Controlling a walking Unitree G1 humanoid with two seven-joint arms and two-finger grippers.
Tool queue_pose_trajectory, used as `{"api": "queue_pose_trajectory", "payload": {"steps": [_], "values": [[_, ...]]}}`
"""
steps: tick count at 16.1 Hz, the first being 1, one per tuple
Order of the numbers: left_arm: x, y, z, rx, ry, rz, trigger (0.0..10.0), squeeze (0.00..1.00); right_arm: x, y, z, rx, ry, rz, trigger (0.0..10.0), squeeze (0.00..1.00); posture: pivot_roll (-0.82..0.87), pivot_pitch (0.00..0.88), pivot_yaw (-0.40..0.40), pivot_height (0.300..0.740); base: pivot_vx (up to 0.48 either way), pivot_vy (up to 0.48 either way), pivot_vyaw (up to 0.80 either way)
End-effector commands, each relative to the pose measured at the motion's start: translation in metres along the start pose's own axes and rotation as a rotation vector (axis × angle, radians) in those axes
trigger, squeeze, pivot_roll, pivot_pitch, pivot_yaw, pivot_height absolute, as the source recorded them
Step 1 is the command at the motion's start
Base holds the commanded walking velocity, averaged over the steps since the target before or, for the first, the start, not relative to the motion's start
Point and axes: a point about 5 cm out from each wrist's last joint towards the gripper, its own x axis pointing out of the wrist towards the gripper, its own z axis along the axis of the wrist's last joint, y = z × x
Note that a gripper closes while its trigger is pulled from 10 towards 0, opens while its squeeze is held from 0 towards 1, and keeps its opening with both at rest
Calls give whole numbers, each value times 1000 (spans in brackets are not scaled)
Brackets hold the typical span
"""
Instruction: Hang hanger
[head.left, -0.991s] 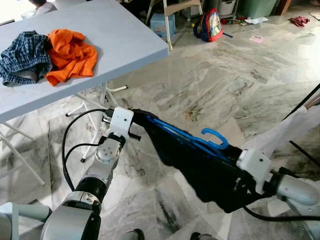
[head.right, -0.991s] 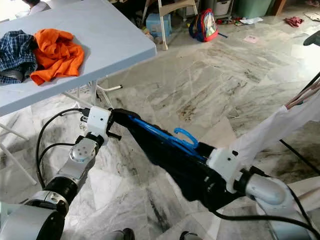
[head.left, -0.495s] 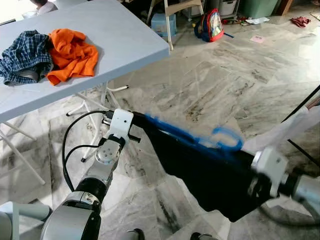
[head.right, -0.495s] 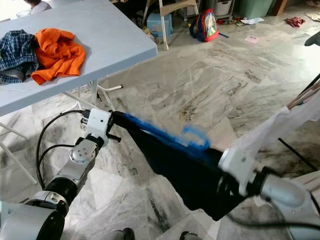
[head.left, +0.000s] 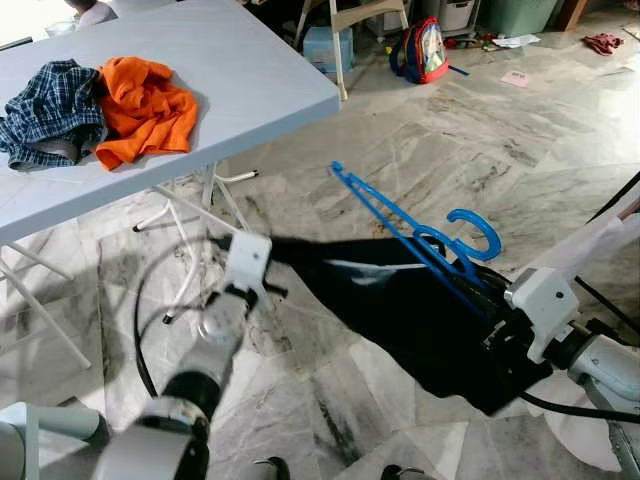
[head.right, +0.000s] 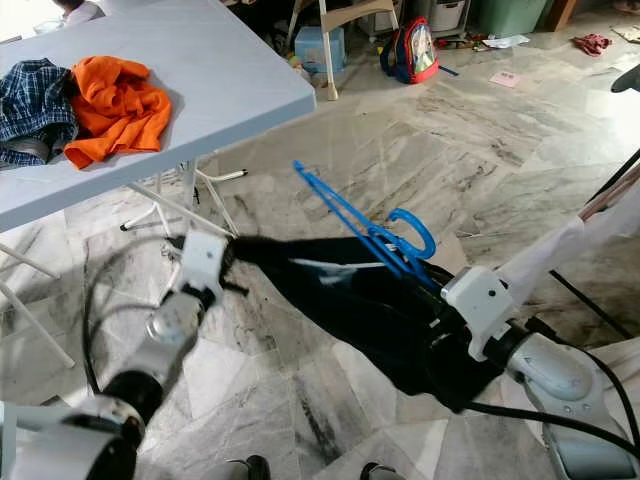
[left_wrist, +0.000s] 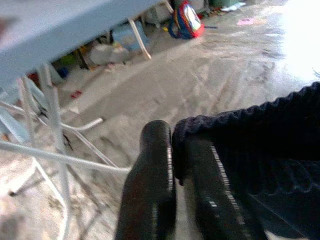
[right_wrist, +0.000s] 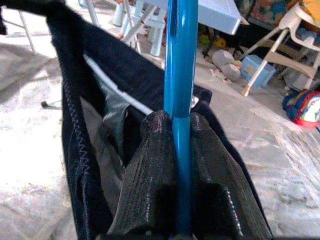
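Left eye: our right gripper at lower right pinches the blue hanger, which juts toward frame center clear of the dark garment; our left gripper at center-left holds the cloth's other end. Left wrist: fingers pressed together on the garment's knit edge. Right wrist: fingers clamp the hanger's bar.

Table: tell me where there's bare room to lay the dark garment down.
The table is bare across its right half, from the orange cloth to the near corner. Its left end is crowded: the plaid cloth lies against the orange one. The garment hangs between the left pincer and right pincer.
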Motion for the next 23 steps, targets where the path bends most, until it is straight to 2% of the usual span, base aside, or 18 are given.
{"api": "queue_pose_trajectory", "payload": {"steps": [1,7,8,9,11,14,16,17,20,23], "values": [[-5,11,-5,-29,7,48,10000,1000,-4,-6,-1,-22,20,-24,10000,0,-42,184,75,740,0,0,0],[-13,4,-19,-48,49,8,10000,1000,-7,-15,-3,-103,79,48,10000,0,-46,193,50,740,0,0,0],[-15,5,-23,-45,70,14,10000,1000,-9,-11,-5,-137,112,117,10000,0,-45,196,49,740,0,0,0],[-16,5,-23,-44,72,16,10000,1000,-10,-11,-5,-141,117,124,10000,0,-45,196,49,740,0,0,0],[-17,4,-26,-45,76,8,10000,1000,-16,-8,-10,-170,172,214,10000,0,-47,199,47,740,0,0,0],[-19,-2,-30,-55,102,-20,10000,1000,-16,-10,-10,-185,191,245,10000,0,-50,198,44,740,0,0,0],[-20,-16,-32,-95,103,-91,10000,1000,-14,-9,-9,-203,191,262,10000,0,-49,197,39,740,0,0,0],[-21,-26,-31,-125,91,-167,10000,1000,-11,-7,-9,-215,190,271,10000,0,-47,197,37,740,0,0,0],[-25,-44,-30,-101,76,-348,10000,1000,0,-3,-8,-251,177,299,10000,0,-41,198,37,740,0,0,0],[-24,-44,-26,-59,50,-379,10000,1000,6,-2,-8,-291,181,334,10000,0,-39,202,39,740,0,0,0]]}}
